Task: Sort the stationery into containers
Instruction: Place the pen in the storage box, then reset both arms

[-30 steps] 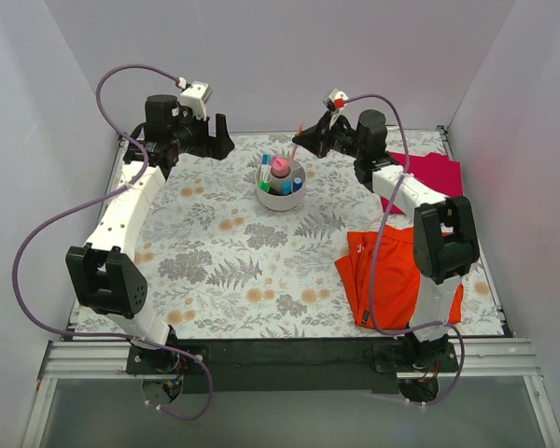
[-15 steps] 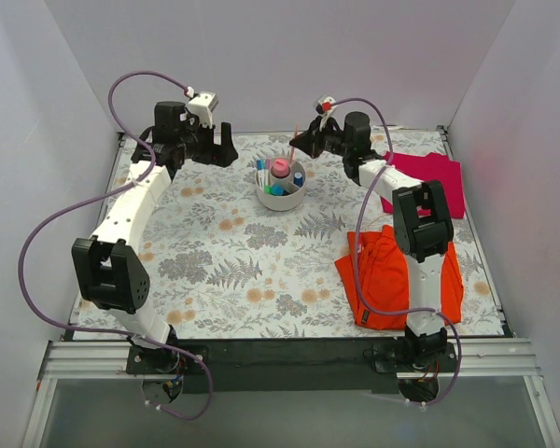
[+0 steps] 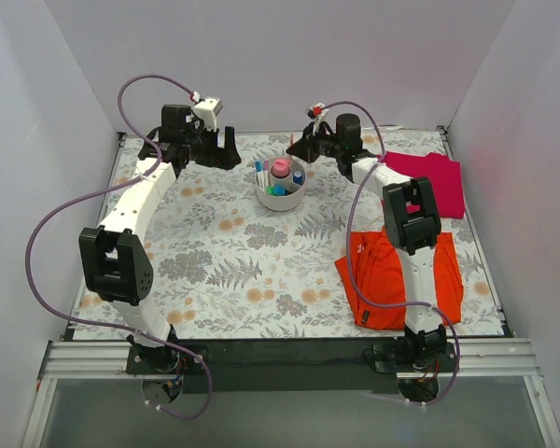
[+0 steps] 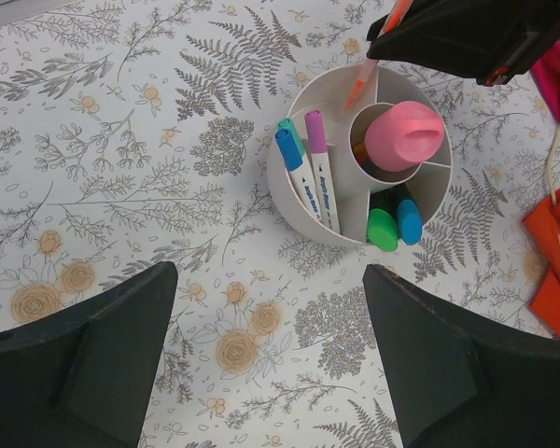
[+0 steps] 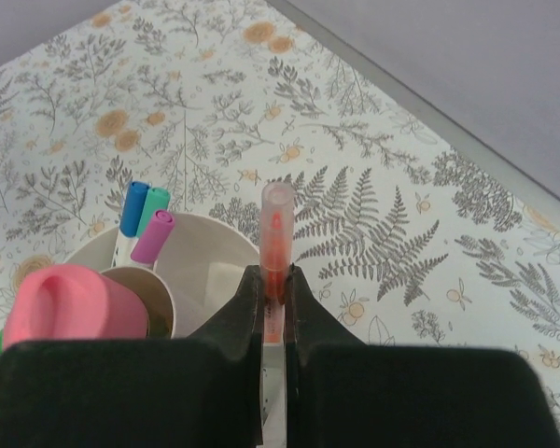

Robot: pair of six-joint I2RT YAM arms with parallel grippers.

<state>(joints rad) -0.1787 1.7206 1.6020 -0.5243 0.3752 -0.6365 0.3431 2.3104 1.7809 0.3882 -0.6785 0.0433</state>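
Sorting seems nearly finished: my right gripper pinches the last orange-pink pen at 12 o'clock over the round off-white divided bowl; left gripper gapes empty.

One bowl; three white pens; seemingly two markers; one pink-capped bottle; one orange-pink pen; two cloths.

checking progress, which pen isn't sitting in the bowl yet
The orange-pink pen: the right gripper is shut on it over the divided bowl, while the blue-, green- and purple-capped white pens stand inside one compartment.
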